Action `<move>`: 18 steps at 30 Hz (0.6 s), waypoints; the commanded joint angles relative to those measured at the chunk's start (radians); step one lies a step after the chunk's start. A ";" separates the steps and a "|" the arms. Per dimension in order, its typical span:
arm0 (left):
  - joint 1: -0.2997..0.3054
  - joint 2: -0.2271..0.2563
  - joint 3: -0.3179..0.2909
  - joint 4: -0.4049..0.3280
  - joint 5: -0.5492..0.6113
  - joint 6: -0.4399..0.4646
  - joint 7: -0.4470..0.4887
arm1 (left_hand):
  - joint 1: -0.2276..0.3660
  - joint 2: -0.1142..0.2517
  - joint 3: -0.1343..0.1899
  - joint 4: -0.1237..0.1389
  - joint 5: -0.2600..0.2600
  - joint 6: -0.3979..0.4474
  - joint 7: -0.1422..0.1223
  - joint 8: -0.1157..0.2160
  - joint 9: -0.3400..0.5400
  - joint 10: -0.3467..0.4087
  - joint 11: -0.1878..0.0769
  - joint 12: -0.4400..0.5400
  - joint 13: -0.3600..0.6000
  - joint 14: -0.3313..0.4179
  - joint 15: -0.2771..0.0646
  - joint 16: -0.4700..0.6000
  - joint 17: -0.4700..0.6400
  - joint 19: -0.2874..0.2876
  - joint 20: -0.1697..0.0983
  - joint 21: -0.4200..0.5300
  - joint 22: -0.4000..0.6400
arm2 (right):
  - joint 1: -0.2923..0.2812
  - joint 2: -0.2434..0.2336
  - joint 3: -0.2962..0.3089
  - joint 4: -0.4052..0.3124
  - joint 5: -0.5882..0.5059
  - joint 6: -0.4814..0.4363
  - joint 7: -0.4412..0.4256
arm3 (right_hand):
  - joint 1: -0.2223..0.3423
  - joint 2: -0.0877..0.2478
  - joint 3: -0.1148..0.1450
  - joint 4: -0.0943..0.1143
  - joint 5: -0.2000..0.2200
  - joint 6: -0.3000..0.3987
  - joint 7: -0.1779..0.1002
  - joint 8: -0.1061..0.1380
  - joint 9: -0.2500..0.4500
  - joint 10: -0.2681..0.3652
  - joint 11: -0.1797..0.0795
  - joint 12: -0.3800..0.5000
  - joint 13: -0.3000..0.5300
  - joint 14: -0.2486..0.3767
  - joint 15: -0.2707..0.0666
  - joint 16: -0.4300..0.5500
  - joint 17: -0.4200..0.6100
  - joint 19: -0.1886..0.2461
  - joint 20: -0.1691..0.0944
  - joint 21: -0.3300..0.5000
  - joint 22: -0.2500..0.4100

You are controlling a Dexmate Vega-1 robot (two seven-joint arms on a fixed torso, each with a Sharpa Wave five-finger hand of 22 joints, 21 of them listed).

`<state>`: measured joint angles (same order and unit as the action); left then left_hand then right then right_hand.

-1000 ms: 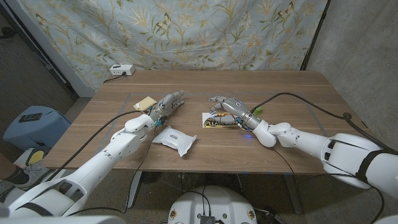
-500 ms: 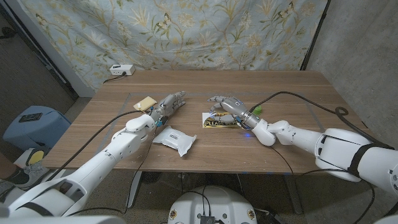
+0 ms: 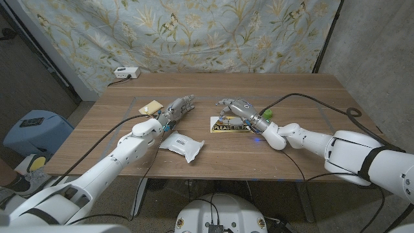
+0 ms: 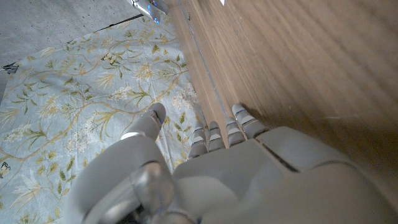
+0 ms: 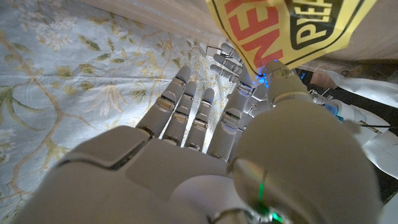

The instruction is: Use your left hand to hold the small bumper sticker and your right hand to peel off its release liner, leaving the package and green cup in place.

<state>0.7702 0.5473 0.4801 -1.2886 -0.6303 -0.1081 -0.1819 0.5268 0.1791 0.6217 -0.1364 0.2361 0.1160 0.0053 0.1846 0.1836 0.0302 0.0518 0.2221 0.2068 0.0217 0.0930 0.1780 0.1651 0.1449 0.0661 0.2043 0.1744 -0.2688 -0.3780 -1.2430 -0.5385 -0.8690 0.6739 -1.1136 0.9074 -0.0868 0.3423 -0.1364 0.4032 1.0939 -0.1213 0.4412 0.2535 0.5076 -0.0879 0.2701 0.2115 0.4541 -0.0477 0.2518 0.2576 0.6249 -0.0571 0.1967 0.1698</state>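
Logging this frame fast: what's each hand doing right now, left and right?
Left hand: open, fingers extended, holding nothing, apart from the bumper sticker.
Right hand: over the bumper sticker; the thumb meets its edge, but a grip cannot be told.

A small yellow-and-black rectangular bumper sticker (image 3: pixel 228 125) is seen lying near the middle of the wooden table, partly covered at its far edge. Black and red lettering on yellow is caught close up in the right wrist view (image 5: pixel 292 28).
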 commanded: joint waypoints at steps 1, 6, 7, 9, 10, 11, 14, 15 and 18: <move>-0.001 -0.006 0.004 0.006 -0.003 0.000 -0.005 | 0.008 -0.001 -0.005 0.000 0.006 -0.002 -0.003 0.003 0.002 -0.004 -0.001 -0.002 0.002 0.008 -0.002 0.006 0.005 0.006 0.000 -0.001 0.004 | -0.021 -0.014 0.060 -0.033 -0.044 0.016 -0.003 | 0.009 0.016 0.011 0.000 -0.002 0.031 -0.001 0.021 0.008 0.026 -0.004 0.007 0.003 0.020 -0.143 0.007 0.004 0.009 -0.008 0.005 0.002; 0.003 -0.001 0.005 -0.003 0.000 0.005 -0.002 | 0.009 -0.001 -0.006 0.000 0.006 -0.001 -0.003 0.003 0.002 -0.004 -0.001 -0.002 0.002 0.010 0.000 0.006 0.005 0.006 0.000 -0.001 0.004 | -0.036 -0.019 0.102 -0.053 -0.071 0.019 -0.003 | 0.015 0.017 0.014 -0.003 -0.003 0.042 0.000 0.030 0.011 0.040 -0.005 0.010 0.003 0.030 -0.149 0.009 0.005 0.014 -0.010 0.006 0.003; 0.003 0.000 0.005 -0.005 0.000 0.006 -0.002 | 0.009 -0.001 -0.007 0.001 0.006 -0.001 -0.003 0.003 0.002 -0.004 -0.001 -0.002 0.002 0.010 0.000 0.006 0.005 0.006 0.001 -0.001 0.004 | -0.038 -0.020 0.108 -0.057 -0.075 0.020 -0.003 | 0.015 0.018 0.015 -0.003 -0.003 0.043 0.002 0.031 0.011 0.042 -0.006 0.011 0.003 0.032 -0.150 0.009 0.005 0.014 -0.010 0.005 0.003; 0.004 0.000 0.005 -0.006 0.000 0.006 -0.002 | 0.009 -0.001 -0.007 0.001 0.006 -0.002 -0.003 0.003 0.002 -0.004 -0.002 -0.001 0.002 0.011 0.000 0.006 0.005 0.006 0.000 -0.001 0.004 | -0.042 -0.023 0.121 -0.066 -0.081 0.022 -0.003 | 0.018 0.019 0.016 -0.004 -0.004 0.048 0.003 0.035 0.012 0.046 -0.005 0.011 0.003 0.034 -0.151 0.009 0.006 0.015 -0.010 0.006 0.003; 0.004 0.001 0.006 -0.007 0.001 0.006 -0.003 | 0.009 -0.001 -0.007 0.001 0.006 -0.001 -0.003 0.003 0.002 -0.004 -0.002 -0.001 0.002 0.011 0.000 0.006 0.005 0.006 0.002 -0.001 0.004 | -0.045 -0.026 0.126 -0.072 -0.084 0.023 -0.003 | 0.018 0.019 0.017 -0.004 -0.004 0.051 0.002 0.037 0.013 0.047 -0.006 0.011 0.003 0.035 -0.153 0.009 0.006 0.015 -0.010 0.006 0.003; 0.004 0.000 0.006 -0.007 0.001 0.005 -0.003 | 0.009 -0.001 -0.008 0.001 0.006 -0.002 -0.005 0.003 0.002 -0.004 -0.002 -0.001 0.002 0.011 0.000 0.006 0.005 0.006 0.002 -0.001 0.004 | -0.047 -0.029 0.129 -0.080 -0.087 0.022 -0.003 | 0.019 0.020 0.017 -0.004 -0.004 0.051 0.002 0.037 0.013 0.047 -0.007 0.011 0.003 0.036 -0.154 0.009 0.006 0.015 -0.011 0.005 0.003; 0.002 -0.002 0.008 -0.005 0.002 0.003 -0.005 | 0.009 -0.001 -0.008 0.001 0.006 -0.002 -0.004 0.003 0.002 -0.004 -0.001 -0.001 0.002 0.012 0.000 0.006 0.005 0.005 0.002 -0.001 0.004 | -0.052 -0.040 0.135 -0.104 -0.087 0.020 -0.003 | 0.021 0.022 0.019 -0.005 -0.004 0.051 0.004 0.039 0.014 0.051 -0.008 0.011 0.002 0.037 -0.154 0.009 0.007 0.016 -0.010 0.005 0.003; 0.002 -0.003 0.008 -0.005 0.002 0.002 -0.005 | 0.010 -0.001 -0.009 0.001 0.006 -0.002 -0.004 0.003 0.002 -0.004 -0.002 -0.002 0.002 0.012 0.000 0.006 0.005 0.005 0.002 -0.002 0.004 | -0.054 -0.045 0.136 -0.113 -0.088 0.019 -0.003 | 0.022 0.022 0.019 -0.005 -0.005 0.051 0.004 0.040 0.014 0.052 -0.009 0.012 0.002 0.039 -0.154 0.009 0.007 0.016 -0.010 0.005 0.003; 0.001 -0.005 0.009 -0.004 0.002 -0.001 -0.009 | 0.010 -0.001 -0.009 0.001 0.006 -0.001 -0.004 0.003 0.002 -0.004 -0.003 -0.002 0.002 0.013 0.001 0.006 0.005 0.004 0.005 -0.002 0.004 | -0.057 -0.061 0.132 -0.144 -0.086 0.012 -0.003 | 0.022 0.022 0.019 -0.005 -0.005 0.052 0.004 0.041 0.015 0.056 -0.008 0.012 0.002 0.039 -0.154 0.009 0.007 0.017 -0.010 0.005 0.003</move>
<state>0.7709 0.5452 0.4856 -1.2908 -0.6305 -0.1074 -0.1856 0.5268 0.1791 0.6132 -0.1363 0.2361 0.1160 0.0053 0.1846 0.1835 0.0302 0.0518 0.2221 0.2068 0.0276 0.0881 0.1781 0.1651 0.1448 0.0658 0.2044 0.1745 -0.3075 -0.4050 -1.1400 -0.6105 -0.9375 0.6907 -1.1165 0.9253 -0.0691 0.3549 -0.1405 0.4024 1.1345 -0.1159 0.4738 0.2626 0.5550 -0.0970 0.2778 0.2114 0.4883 -0.0463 0.2556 0.2627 0.6336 -0.0588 0.1967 0.1698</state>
